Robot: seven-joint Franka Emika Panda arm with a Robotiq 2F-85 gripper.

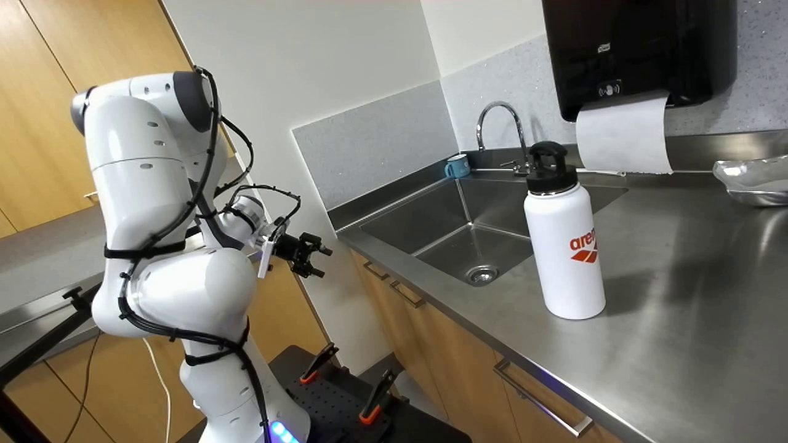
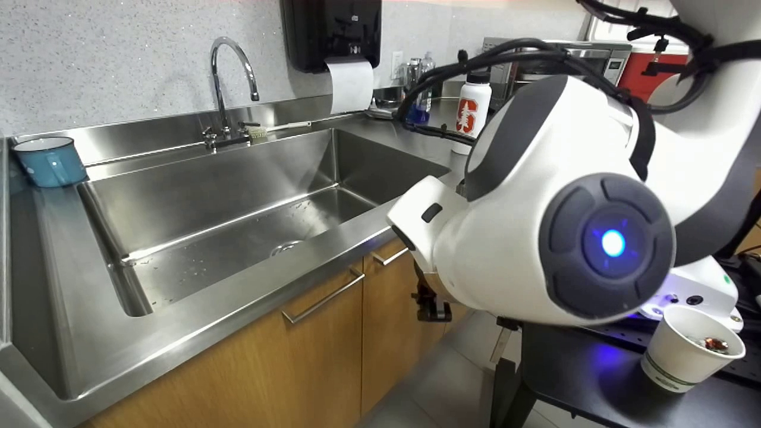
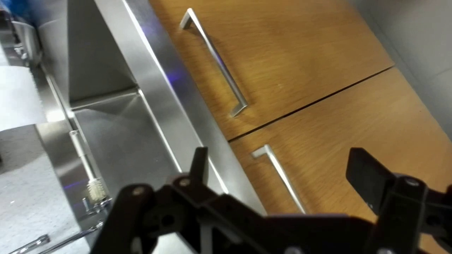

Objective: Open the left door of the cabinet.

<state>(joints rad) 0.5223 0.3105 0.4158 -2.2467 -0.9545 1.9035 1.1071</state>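
Note:
The cabinet's left door is a flat honey-brown panel under the steel sink. It sits flush with the right door, with a thin dark seam between them. Its metal bar handle is near the top edge. In the wrist view the left door is the lower panel, and its handle shows between my fingers, its lower end hidden by the gripper. My gripper is open and empty, facing the door front and apart from the handle. In an exterior view the open gripper hangs before the cabinet.
The steel counter edge overhangs the doors. The right door's handle lies close by. A white bottle and a blue mug stand on the counter. A paper cup stands on the robot's black base table.

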